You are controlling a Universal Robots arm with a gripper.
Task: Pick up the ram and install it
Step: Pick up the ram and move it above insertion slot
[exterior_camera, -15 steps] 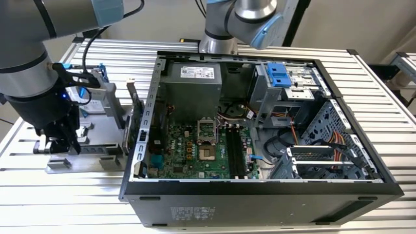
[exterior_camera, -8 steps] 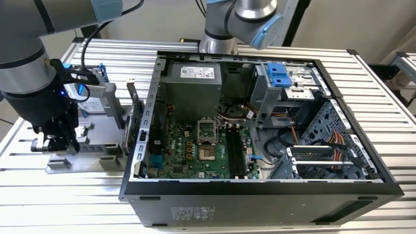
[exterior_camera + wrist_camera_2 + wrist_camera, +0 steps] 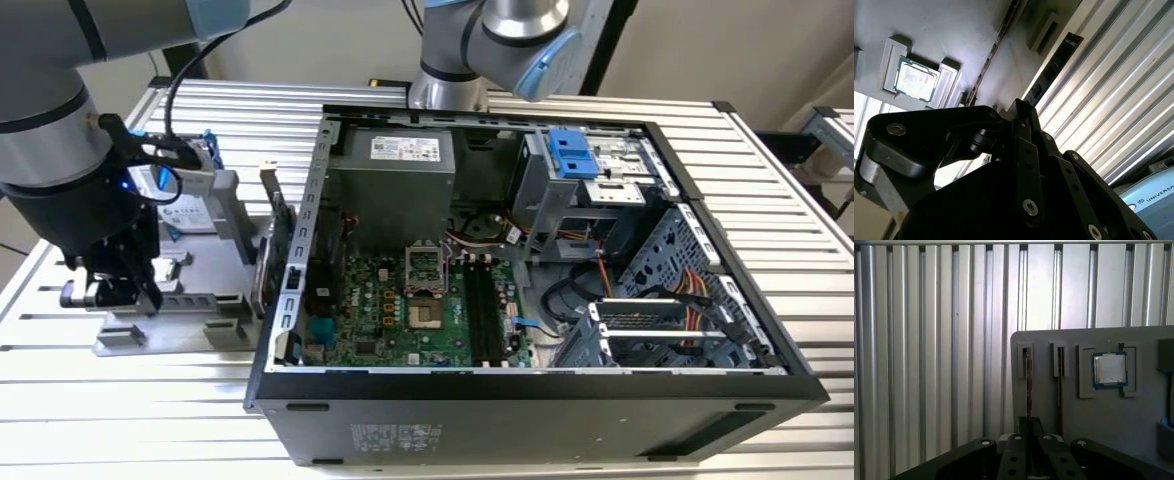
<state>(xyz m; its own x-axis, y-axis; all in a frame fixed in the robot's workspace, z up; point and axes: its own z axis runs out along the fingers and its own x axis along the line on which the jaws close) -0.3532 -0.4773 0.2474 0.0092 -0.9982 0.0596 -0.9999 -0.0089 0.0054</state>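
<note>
The ram (image 3: pixel 1028 382), kept on edge in a holder (image 3: pixel 1114 432) slot for access from above, is seemingly pinched by the gripper (image 3: pixel 1030 422), drawn nearly together.

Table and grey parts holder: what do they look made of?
The table looks like bare metal, probably aluminium: long ribbed slats with a silvery, brushed sheen and bright streaks of reflected light. The parts holder looks like matte grey plastic, perhaps printed or moulded: a dull, even surface with no glare. Neither is certain.
</note>
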